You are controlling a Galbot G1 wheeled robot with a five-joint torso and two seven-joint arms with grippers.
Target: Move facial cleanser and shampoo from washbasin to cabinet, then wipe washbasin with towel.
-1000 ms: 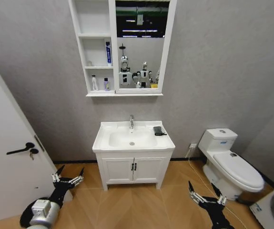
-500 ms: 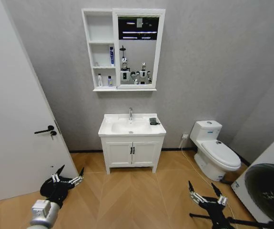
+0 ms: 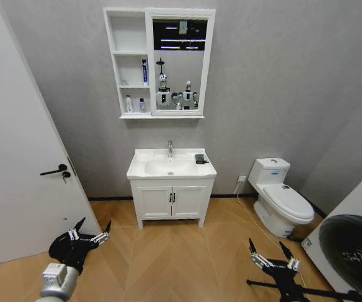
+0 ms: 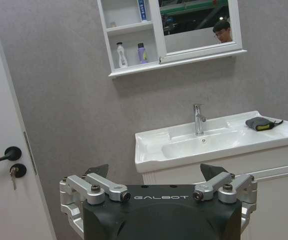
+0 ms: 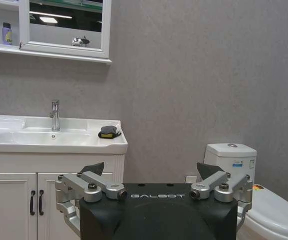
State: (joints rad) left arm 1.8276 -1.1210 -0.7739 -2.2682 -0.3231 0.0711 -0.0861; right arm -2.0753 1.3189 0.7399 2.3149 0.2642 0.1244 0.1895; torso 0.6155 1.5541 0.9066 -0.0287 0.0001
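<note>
The white washbasin (image 3: pixel 149 172) with its chrome tap stands against the far wall. The dark towel (image 3: pixel 199 158) lies on its right corner, as the left wrist view (image 4: pixel 260 123) and right wrist view (image 5: pixel 108 132) also show. Above hangs the cabinet (image 3: pixel 148 114). A white bottle (image 4: pixel 121 55) and a small purple bottle (image 4: pixel 142 53) stand in its lowest niche, and a blue tube (image 3: pixel 145 71) in the middle one. Which of them is the facial cleanser or the shampoo I cannot tell. My left gripper (image 3: pixel 94 226) and right gripper (image 3: pixel 267 246) are held level well above the floor, both open and holding nothing, far from the washbasin.
A white door (image 3: pixel 17 157) with a black handle stands at the left. A toilet (image 3: pixel 281 201) sits right of the floor vanity (image 3: pixel 171 201), and a washing machine (image 3: pixel 357 245) is at the near right. Wood floor lies open between me and the vanity.
The camera has backed away from the washbasin, so it looks smaller and the washing machine has come into view. Both grippers keep the same open pose.
</note>
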